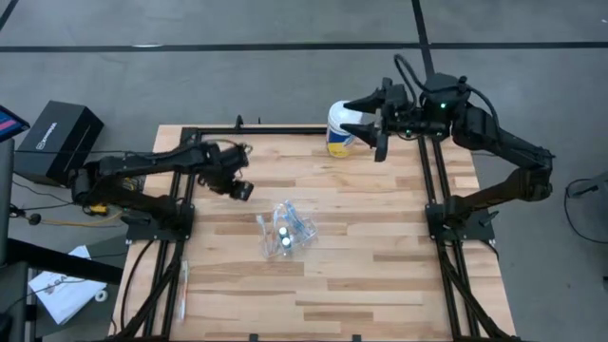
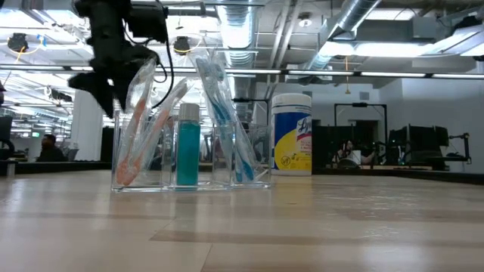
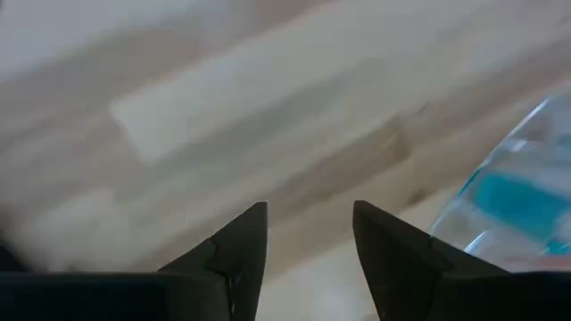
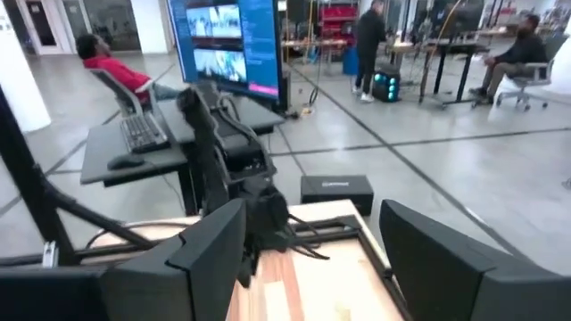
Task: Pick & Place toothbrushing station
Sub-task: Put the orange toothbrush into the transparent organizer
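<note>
Left hand (image 1: 242,190) above wooden table (image 1: 380,275)

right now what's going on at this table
A two-arm robot is setting up a toothbrushing station on a wooden table. A clear organizer stands mid-table, holding two orange toothbrushes, two teal tubes and two blue toothbrushes. The left gripper hangs open and empty just beside the organizer, holding nothing. The right gripper is open too, raised at the table's far edge next to a tub of wipes, and does not grip it.
</note>
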